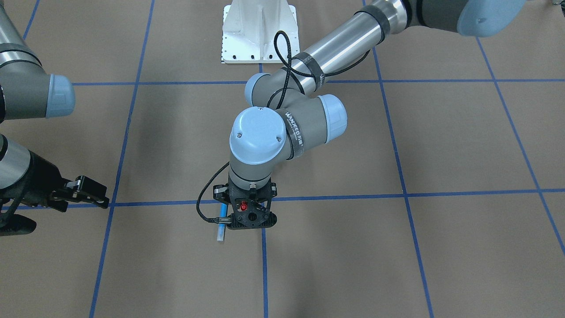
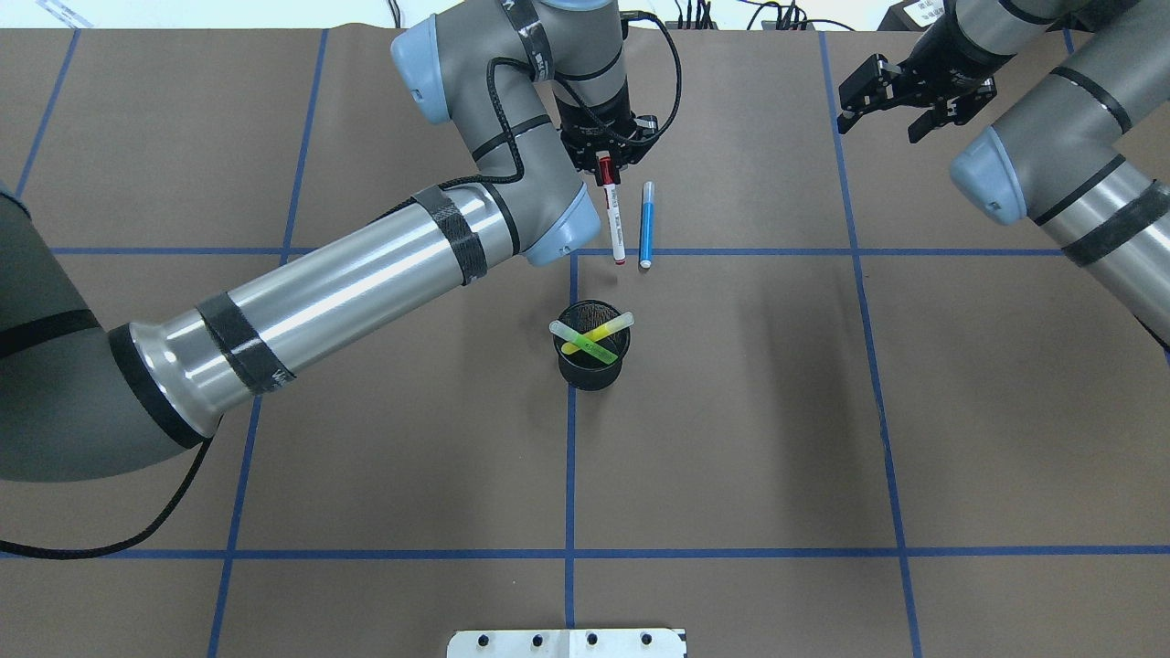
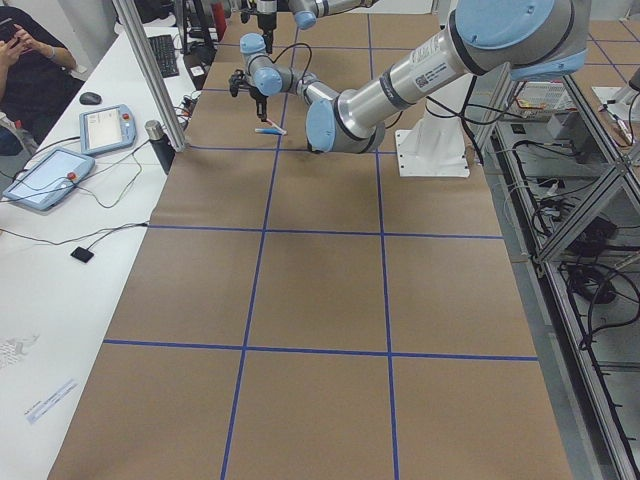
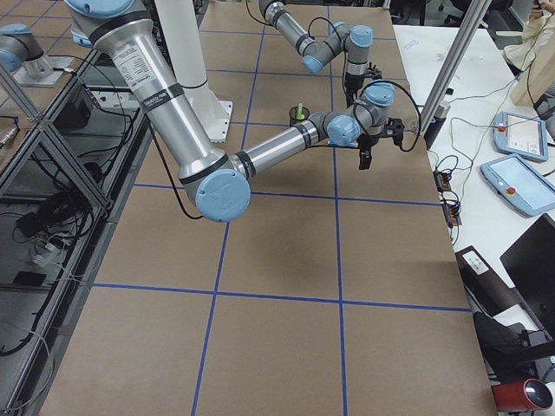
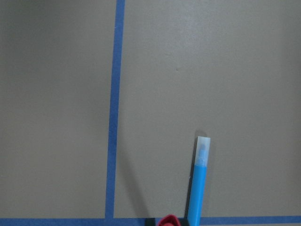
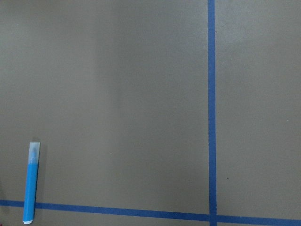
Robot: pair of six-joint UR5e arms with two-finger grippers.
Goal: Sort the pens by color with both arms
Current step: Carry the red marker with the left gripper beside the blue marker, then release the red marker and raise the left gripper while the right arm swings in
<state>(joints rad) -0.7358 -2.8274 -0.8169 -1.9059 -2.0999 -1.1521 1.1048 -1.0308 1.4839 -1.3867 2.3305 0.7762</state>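
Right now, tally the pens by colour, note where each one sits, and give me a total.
Blue pen, flat on the table: 1
White pen with red cap, flat beside the blue one: 1
Green pen, standing in the black cup: 1
Yellow pen, crossing it in the same cup: 1
Total: 4 pens

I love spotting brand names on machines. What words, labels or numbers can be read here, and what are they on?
"WANJEED", then small characters I cannot make out: white print on a black strap around the left arm.
Print on the white pen with red cap: too small to read.
Sticker on the right arm: blurred, unreadable.
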